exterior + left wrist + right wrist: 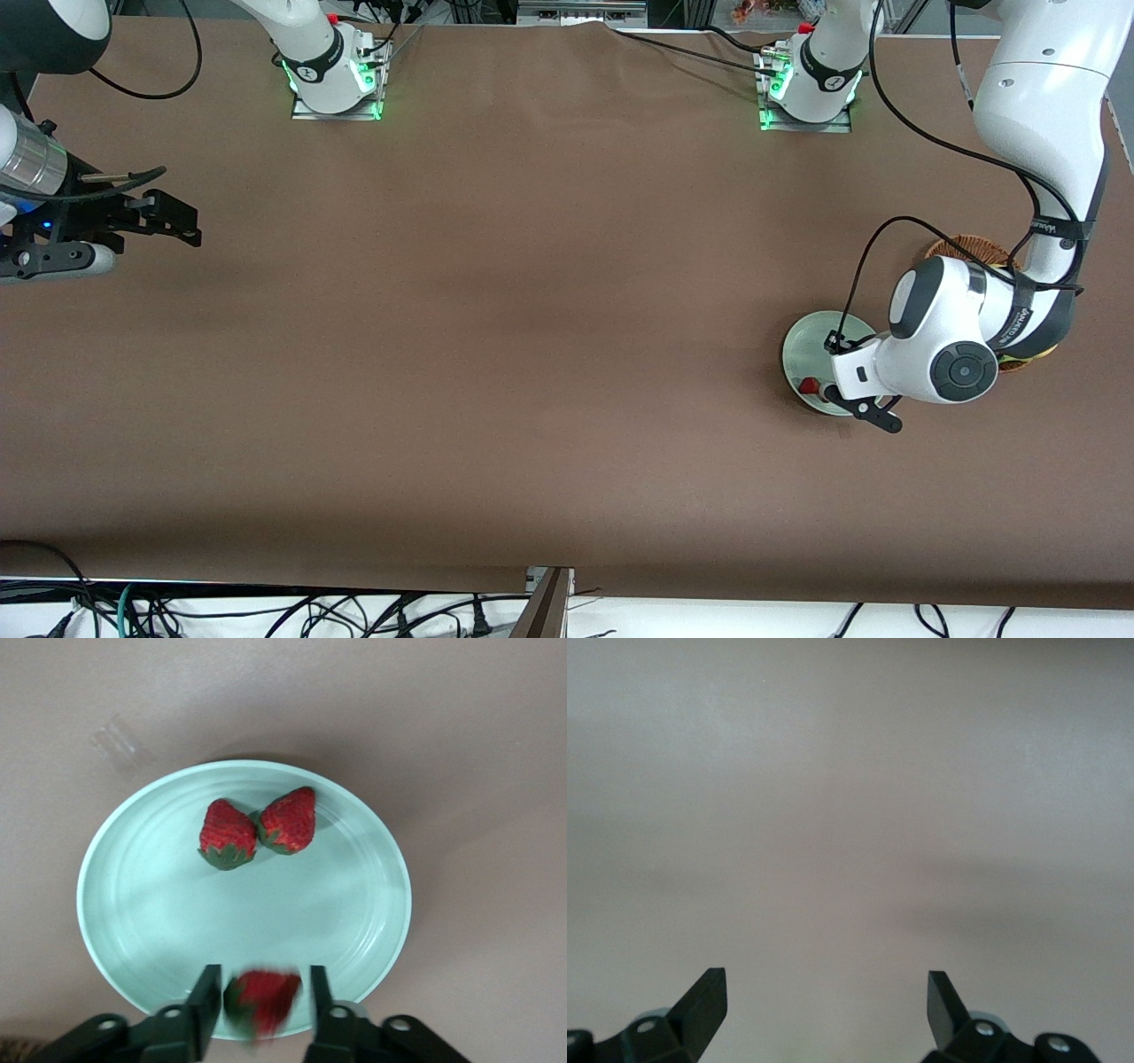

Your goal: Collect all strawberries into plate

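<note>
Strawberry, soft and bruisable, sits blurred between left pincer fingers over plate at its 6 o'clock rim, best held lightly across its flanks; right pincer waits spread.

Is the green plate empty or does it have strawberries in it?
Not empty. Two strawberries lie side by side in the plate, and a third strawberry sits between the left gripper fingers over its rim.
</note>
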Robot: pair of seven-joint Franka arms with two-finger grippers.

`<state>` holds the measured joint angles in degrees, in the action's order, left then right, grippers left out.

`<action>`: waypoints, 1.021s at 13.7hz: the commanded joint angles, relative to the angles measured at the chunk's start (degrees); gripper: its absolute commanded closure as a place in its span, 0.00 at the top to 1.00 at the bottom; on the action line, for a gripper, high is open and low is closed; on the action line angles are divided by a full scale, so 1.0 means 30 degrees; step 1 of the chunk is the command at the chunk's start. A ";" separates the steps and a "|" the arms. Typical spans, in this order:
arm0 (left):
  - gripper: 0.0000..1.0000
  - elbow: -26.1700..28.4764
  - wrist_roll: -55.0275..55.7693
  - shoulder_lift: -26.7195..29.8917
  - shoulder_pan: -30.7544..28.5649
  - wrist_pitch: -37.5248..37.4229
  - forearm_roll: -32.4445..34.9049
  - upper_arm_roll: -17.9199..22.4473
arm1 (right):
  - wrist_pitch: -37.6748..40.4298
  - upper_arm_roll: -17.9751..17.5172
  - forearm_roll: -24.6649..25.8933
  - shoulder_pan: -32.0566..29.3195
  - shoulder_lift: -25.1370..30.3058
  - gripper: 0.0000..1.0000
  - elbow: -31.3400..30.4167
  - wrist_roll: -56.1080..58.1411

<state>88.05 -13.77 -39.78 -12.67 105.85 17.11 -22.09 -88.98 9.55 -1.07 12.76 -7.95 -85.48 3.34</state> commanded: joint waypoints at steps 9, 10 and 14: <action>1.00 -0.1718 -0.0069 0.5871 -0.0053 -0.2342 -0.0571 -0.0429 | 0.0129 -0.0313 0.0241 0.0081 0.0071 1.00 0.0369 -0.0203; 1.00 -0.2651 -0.0010 0.6140 -0.0053 -0.3136 -0.1013 -0.0400 | 0.0129 -0.0313 0.0270 0.0111 0.0071 1.00 0.0369 -0.0204; 1.00 -0.6112 -0.0038 0.6260 -0.0257 -0.7238 -0.1252 -0.0311 | -0.0075 -0.0255 0.0300 0.0053 -0.0105 1.00 0.0340 -0.0233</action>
<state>74.85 -13.70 -19.40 -12.90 88.58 14.55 -23.20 -89.04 8.93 -1.06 13.02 -7.96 -84.91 3.17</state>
